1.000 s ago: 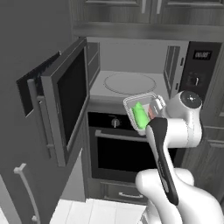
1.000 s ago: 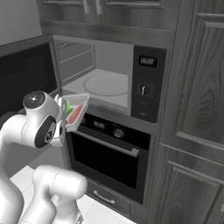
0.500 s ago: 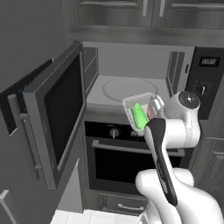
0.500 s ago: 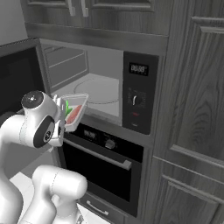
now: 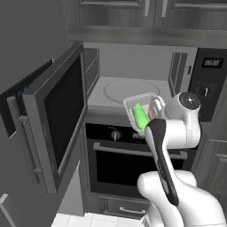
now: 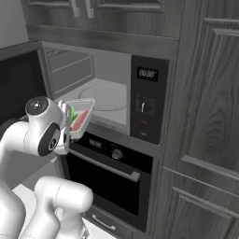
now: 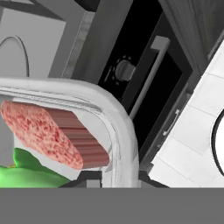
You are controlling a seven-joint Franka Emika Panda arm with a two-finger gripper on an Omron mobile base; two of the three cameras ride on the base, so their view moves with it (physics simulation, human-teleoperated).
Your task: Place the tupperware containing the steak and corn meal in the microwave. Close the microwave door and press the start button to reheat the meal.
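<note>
Since a second ago my base has been driving closer, so both base views are shifting and the wide dark grey built-in microwave (image 5: 133, 84) is looming larger, while the small clear greyish rectangular plastic tupperware (image 5: 142, 111) is keeping its place at the end of the arm. I am holding that one tub tilted just in front of the open pale cavity, at about 5 o'clock from the single round turntable (image 5: 131, 88). Two pieces are riding in it: one bright green lump (image 5: 139, 116) and one red ridged steak (image 7: 52, 133). I cannot tell how the gripper's jaws are standing; the tub is hiding them. The one dark glass microwave door (image 5: 60, 117) is hanging open at 9 o'clock. One black oven (image 6: 114, 177) is sitting below, showing two round knobs (image 7: 124, 70) and one long bar handle (image 7: 151, 70).
</note>
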